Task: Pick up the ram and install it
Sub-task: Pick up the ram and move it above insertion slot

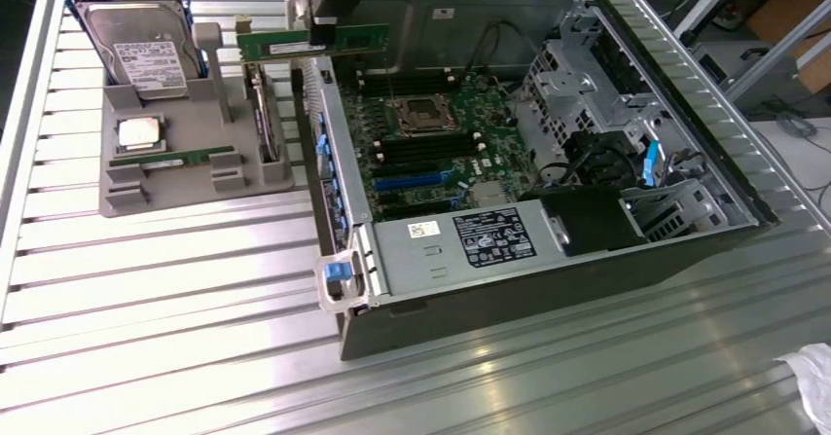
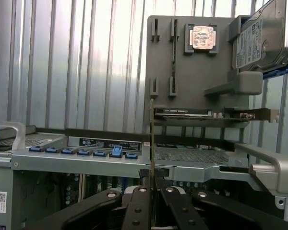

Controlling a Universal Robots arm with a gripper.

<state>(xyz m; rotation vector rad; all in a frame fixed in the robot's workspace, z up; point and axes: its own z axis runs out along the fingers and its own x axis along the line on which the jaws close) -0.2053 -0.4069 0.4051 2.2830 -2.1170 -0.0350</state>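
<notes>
Pick-up was judged complete: my jaws were closed on the ram [image 1: 272,44], held at the upper middle of the exterior view above the open case [image 1: 520,304], clear of the grey holder [image 1: 195,114]. Installation was not yet done; the memory slots [image 1: 418,151] looked empty.

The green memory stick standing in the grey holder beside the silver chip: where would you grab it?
Probably the middle of its upper long edge, from straight above, pinching the two flat faces. This second ram stands on edge in the grey holder, whose slots hold both ends; only the middle is free.
</notes>
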